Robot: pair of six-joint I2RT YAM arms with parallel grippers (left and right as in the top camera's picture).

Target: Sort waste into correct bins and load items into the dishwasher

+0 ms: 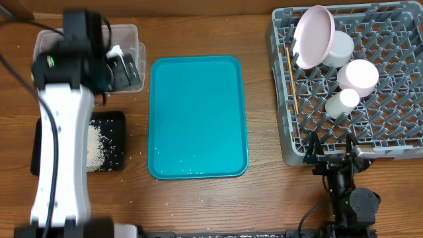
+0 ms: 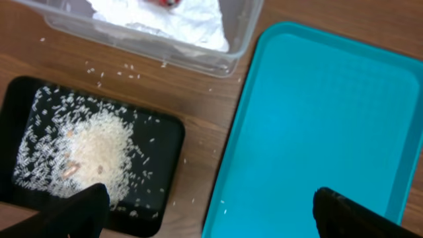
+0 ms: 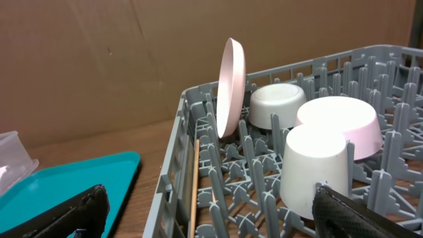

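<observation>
The clear tub holds a crumpled napkin and a red wrapper. The black tray holds a heap of rice. Loose grains lie on the wood around it. My left gripper is open and empty, above the gap between the black tray and the teal tray. The grey rack holds an upright pink plate, a white bowl, a pale-pink bowl, a cup and chopsticks. My right gripper is open and empty at the rack's front edge.
The teal tray lies between the bins and the rack, with a few rice grains near its front edge. The left arm reaches over the table's left side. Brown cardboard stands behind the rack.
</observation>
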